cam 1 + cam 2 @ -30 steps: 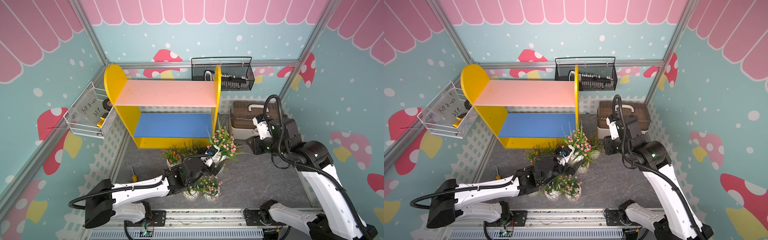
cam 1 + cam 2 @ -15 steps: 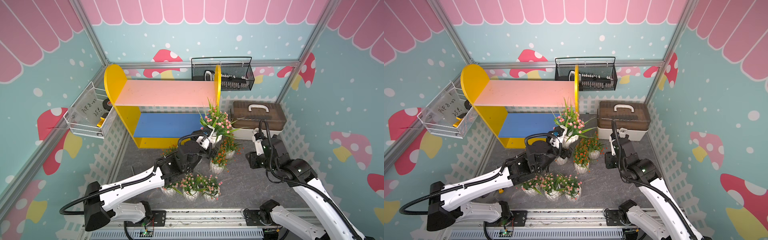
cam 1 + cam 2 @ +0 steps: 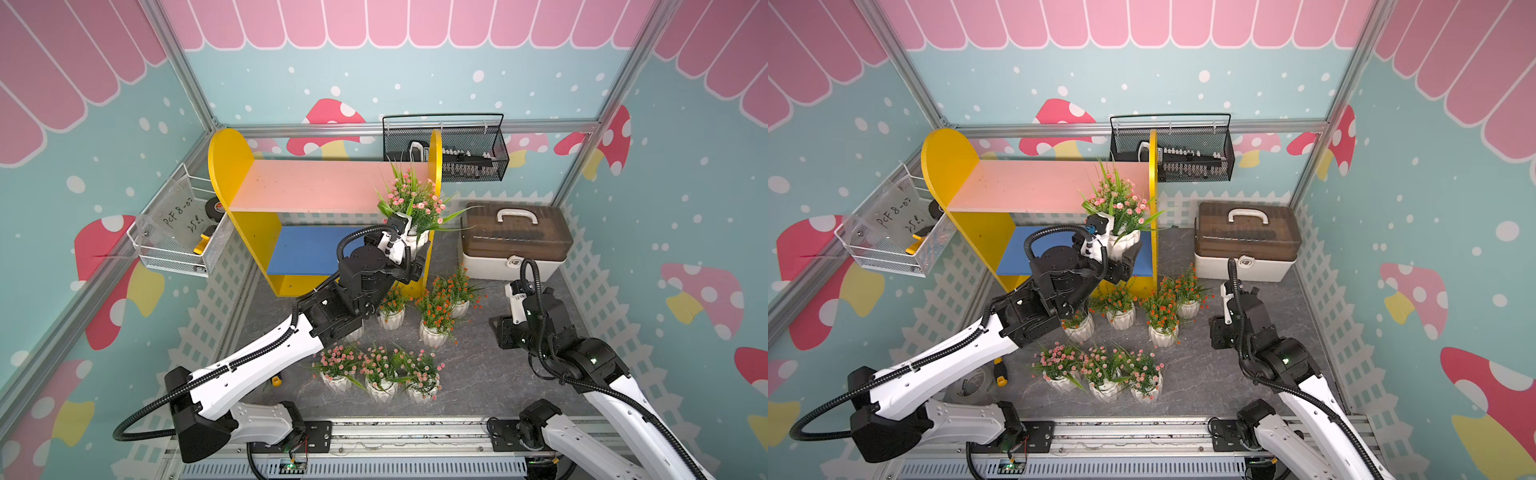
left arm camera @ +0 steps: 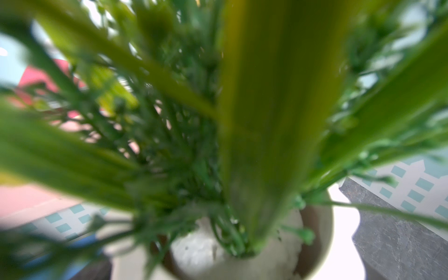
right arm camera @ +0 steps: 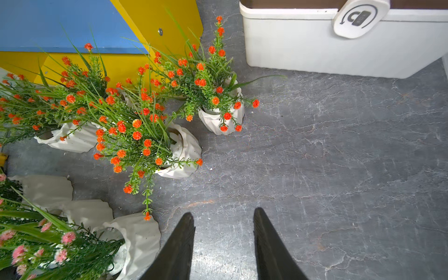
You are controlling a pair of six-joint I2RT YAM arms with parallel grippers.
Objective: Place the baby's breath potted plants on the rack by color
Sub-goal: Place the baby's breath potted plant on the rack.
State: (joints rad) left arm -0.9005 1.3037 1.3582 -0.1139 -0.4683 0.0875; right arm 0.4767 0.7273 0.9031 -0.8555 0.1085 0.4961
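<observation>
Top views: left gripper (image 3: 1121,255), fingers clamped on a pink-blossomed plant (image 3: 1119,203), has lifted it off the counter (image 3: 478,374) to the rack (image 3: 316,187), at its pink board's right end; release seems next. Right gripper (image 5: 223,213), fingers apart, has drawn back beside the orange plants (image 5: 135,135).

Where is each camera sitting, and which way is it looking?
Both top views: high up at the front, looking down at the rack; the left arm and right arm both show.
Left wrist: on the left arm, buried in the leaves of the held pink plant; no gripper shows.
Right wrist: on the right arm, looking down at the grey floor and orange plants; the open right gripper shows.
Shared: the top views also show those orange plants, and the left gripper shut on the held pink plant.
</observation>
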